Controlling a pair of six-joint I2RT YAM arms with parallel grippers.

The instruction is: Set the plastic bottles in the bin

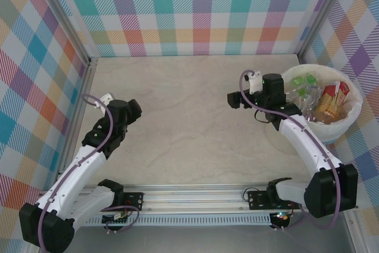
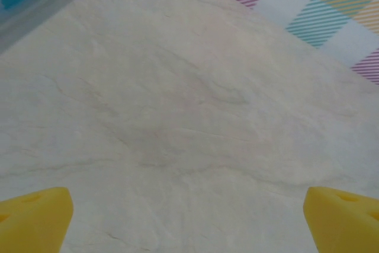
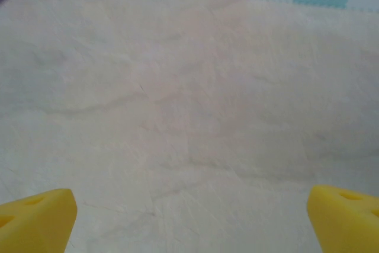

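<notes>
The bin (image 1: 350,118), round and lined with a white bag, stands at the right side of the table. Several plastic bottles (image 1: 329,103) lie inside it, some with orange and red labels, others with green ones (image 1: 303,81). My right gripper (image 1: 253,108) hovers over the table just left of the bin; its yellow fingertips (image 3: 37,220) stand wide apart with bare tabletop between them, so it is open. My left gripper (image 1: 118,120) is over the left part of the table, open, and its yellow fingertips (image 2: 34,220) hold nothing.
The pale marbled tabletop (image 1: 189,117) is walled by checked panels at the back and on both sides. A metal rail (image 1: 195,199) carrying the arm bases runs along the near edge.
</notes>
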